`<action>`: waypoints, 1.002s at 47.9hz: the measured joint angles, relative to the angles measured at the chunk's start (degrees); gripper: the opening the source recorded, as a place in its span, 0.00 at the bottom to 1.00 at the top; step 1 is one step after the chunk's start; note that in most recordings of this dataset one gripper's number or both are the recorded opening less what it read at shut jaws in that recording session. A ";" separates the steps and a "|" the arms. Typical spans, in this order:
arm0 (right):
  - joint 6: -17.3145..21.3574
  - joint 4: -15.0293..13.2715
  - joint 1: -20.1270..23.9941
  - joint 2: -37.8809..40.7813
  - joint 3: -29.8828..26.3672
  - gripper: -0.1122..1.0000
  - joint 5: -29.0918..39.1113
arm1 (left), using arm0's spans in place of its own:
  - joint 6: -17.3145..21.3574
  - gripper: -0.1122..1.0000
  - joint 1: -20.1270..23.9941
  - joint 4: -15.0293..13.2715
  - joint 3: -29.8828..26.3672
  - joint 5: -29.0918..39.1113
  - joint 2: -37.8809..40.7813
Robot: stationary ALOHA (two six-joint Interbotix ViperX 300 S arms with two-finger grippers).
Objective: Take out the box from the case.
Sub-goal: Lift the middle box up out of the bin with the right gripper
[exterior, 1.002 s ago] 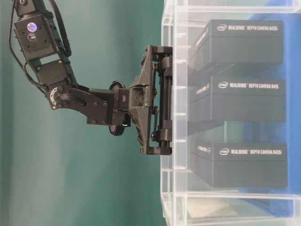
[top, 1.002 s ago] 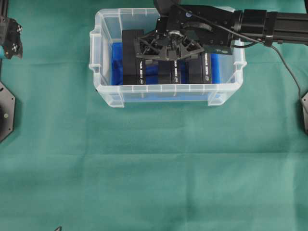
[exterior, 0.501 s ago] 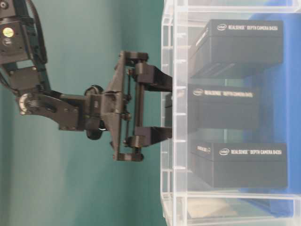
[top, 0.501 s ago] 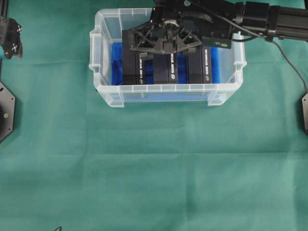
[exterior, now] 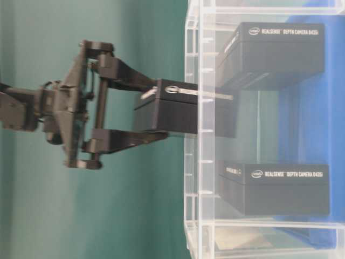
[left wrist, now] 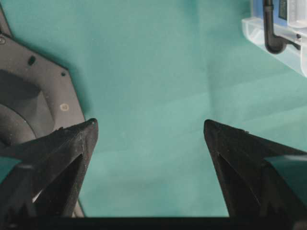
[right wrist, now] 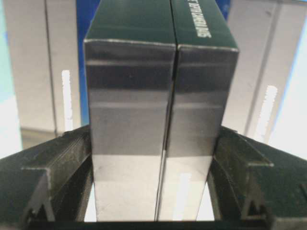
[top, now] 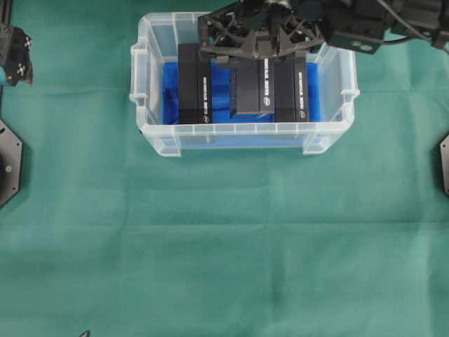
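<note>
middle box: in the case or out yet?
Partly out. The right gripper grips the middle box, which straddles the case rim in the table-level view; the other two boxes sit deeper inside.

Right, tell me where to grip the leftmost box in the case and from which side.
Grip the leftmost box across its two long side faces, coming straight down from above. It stands narrow edge up, and the case walls block any sideways approach.

Translucent smooth plastic case (top: 242, 130), glossy black box (right wrist: 158, 115), matt green cloth (top: 224, 246)
</note>
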 measured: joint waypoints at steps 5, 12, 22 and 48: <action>0.00 0.00 0.00 -0.53 -1.67 0.70 1.32 | 0.00 0.93 0.09 0.00 0.00 -0.09 0.09; 0.00 0.00 0.18 -0.70 -4.31 0.70 4.31 | 0.00 0.93 0.00 0.00 0.00 0.00 0.09; 0.09 -0.09 0.18 -0.79 -8.17 0.70 8.09 | -0.18 0.93 0.00 0.00 0.00 -0.09 0.09; 0.09 -0.35 0.44 -0.79 -11.34 0.70 10.46 | -1.05 0.93 0.09 -0.18 0.00 0.00 0.09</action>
